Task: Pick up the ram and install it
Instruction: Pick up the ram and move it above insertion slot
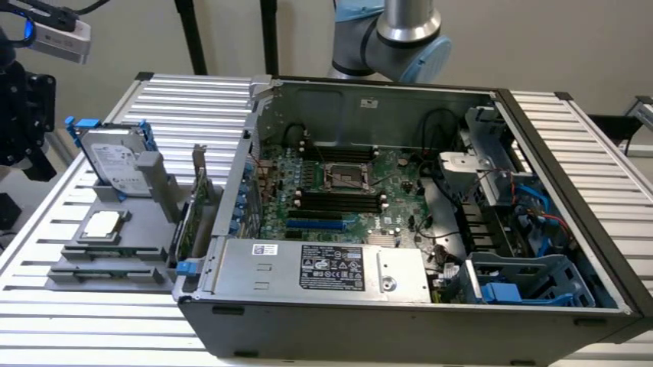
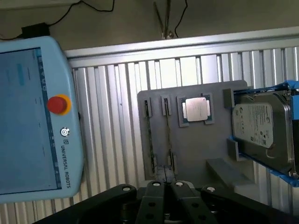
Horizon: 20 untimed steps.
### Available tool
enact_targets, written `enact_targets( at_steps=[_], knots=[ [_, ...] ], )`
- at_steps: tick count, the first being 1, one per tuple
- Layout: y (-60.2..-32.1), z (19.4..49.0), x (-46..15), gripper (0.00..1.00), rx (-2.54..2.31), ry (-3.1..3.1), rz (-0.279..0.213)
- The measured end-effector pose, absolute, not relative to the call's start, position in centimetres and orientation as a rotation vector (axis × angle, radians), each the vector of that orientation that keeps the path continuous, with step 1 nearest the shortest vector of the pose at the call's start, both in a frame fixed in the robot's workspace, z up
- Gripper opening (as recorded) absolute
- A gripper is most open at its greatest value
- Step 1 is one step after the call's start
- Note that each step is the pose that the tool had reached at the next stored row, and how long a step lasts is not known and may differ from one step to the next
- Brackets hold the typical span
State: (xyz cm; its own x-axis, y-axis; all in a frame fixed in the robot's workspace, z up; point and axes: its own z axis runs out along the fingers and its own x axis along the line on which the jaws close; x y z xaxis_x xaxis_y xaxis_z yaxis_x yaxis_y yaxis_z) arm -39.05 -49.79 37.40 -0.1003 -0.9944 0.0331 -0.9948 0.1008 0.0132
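A grey holder (image 2: 196, 154) lies on the ribbed table beside the open computer case (image 1: 408, 321). Two narrow slots (image 2: 150, 135) run along the holder. In each of them a thin dark strip stands on edge, which I take for the ram (image 2: 167, 135); its green face is hidden. My gripper (image 2: 166, 185) hangs well above the end of those slots, fingers pressed together with nothing between them. The arm's black wrist part (image 1: 23, 107) is at the exterior view's left edge, above the holder. Long black memory slots (image 1: 337, 200) lie on the motherboard inside the case.
The holder also carries a square processor (image 2: 196, 109), a silver hard drive (image 2: 261, 126) in a blue frame, and a green card with a metal bracket (image 1: 199, 202). A blue teach pendant (image 2: 32, 121) lies beside the holder. The case holds a power supply (image 1: 326, 267), cables and a drive cage (image 1: 531, 279).
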Motion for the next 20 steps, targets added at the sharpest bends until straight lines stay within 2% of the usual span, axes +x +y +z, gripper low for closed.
enact_targets(
  at_steps=[7,10,11,12,13,15,16,20],
  knots=[
    [-51.1,37.1,-39.0,0.11,2.109,-2.331,-0.044],
    [-51.2,37.1,-39.1,0.12,2.109,-2.332,-0.045],
    [-51.3,37.0,-39.1,0.24,2.109,-2.332,-0.045],
    [-51.3,37.0,-39.0,0.24,2.109,-2.332,-0.045],
    [-51.3,37.0,-39.0,0.30,2.110,-2.332,-0.046],
    [-51.4,36.9,-39.0,0.30,2.110,-2.332,-0.046],
    [-51.5,36.8,-39.0,0.36,2.109,-2.332,-0.046],
    [-51.7,36.1,-39.0,0.36,2.111,-2.333,-0.049]
  ],
)
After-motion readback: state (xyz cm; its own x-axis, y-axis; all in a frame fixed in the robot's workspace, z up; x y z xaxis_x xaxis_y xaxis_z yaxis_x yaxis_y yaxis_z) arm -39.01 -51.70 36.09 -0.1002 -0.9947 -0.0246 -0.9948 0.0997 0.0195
